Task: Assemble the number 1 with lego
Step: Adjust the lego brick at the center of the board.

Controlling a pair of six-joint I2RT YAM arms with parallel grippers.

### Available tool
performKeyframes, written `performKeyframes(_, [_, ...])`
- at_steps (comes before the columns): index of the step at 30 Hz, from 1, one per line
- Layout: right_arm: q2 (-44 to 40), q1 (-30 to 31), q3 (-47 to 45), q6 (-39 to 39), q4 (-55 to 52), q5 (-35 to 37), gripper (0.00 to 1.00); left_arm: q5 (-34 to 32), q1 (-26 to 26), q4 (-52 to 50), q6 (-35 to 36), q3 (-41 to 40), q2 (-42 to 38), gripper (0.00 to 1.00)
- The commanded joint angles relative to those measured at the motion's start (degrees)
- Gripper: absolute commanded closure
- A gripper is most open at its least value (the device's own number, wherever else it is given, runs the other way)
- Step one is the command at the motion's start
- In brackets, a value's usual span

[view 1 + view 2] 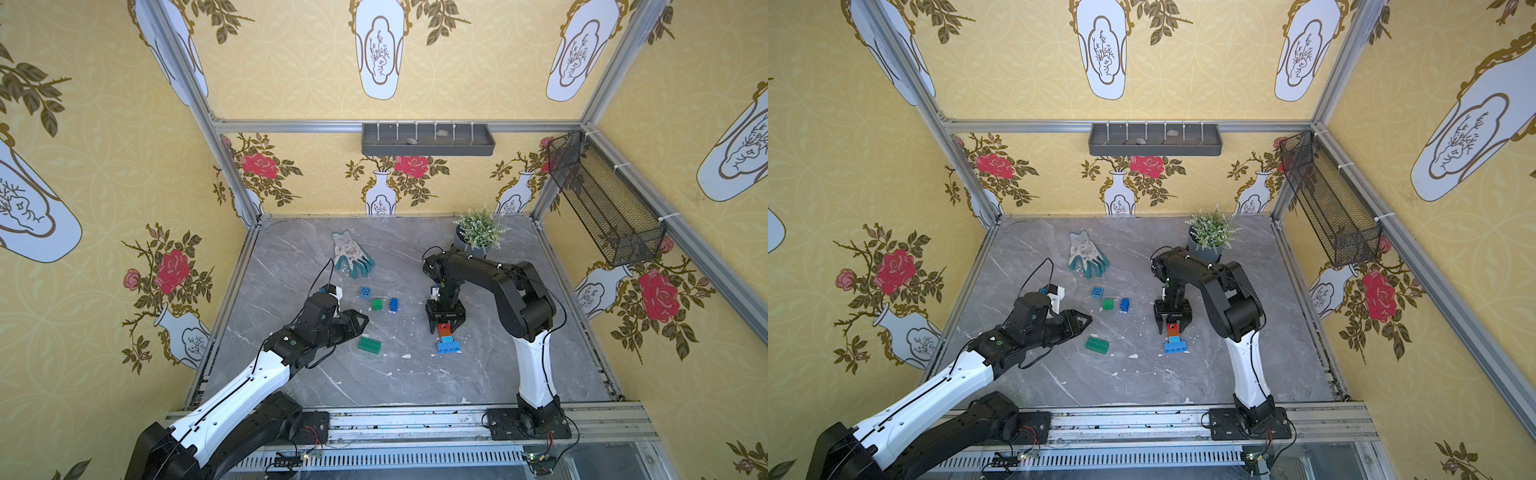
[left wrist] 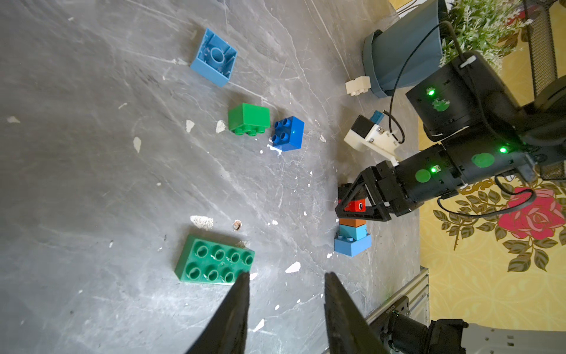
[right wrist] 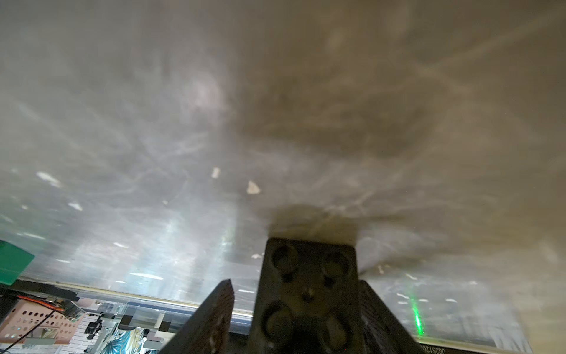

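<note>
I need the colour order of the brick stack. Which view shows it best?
The left wrist view: the stack lies flat, black, red, orange-brown, light blue, blue base. Both top views foreshorten it; the right wrist view shows only the black top brick.

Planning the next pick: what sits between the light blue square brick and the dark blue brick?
The small green brick, between the light blue brick and the dark blue brick; both top views show it.

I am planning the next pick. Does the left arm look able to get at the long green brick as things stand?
Probably yes. The left hand hangs open right beside the long green brick, which lies flat with its studs up. Nothing stands between them, so a short move sideways and down should do.
</note>
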Motion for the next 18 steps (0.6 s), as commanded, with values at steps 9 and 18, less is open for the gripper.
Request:
performKeyframes(9, [-11.1, -0.7, -1.6, 3.4, 4.6, 2.3, 0.24, -1.8, 0.0, -0.9, -0.3, 0.4, -0.4, 0.57])
performKeyframes(18, [-29.0, 0.0, -13.5, 10.5, 18.2, 6.2, 0.24, -6.4, 0.0, -10.6, 5.7, 5.7, 4.1, 0.52])
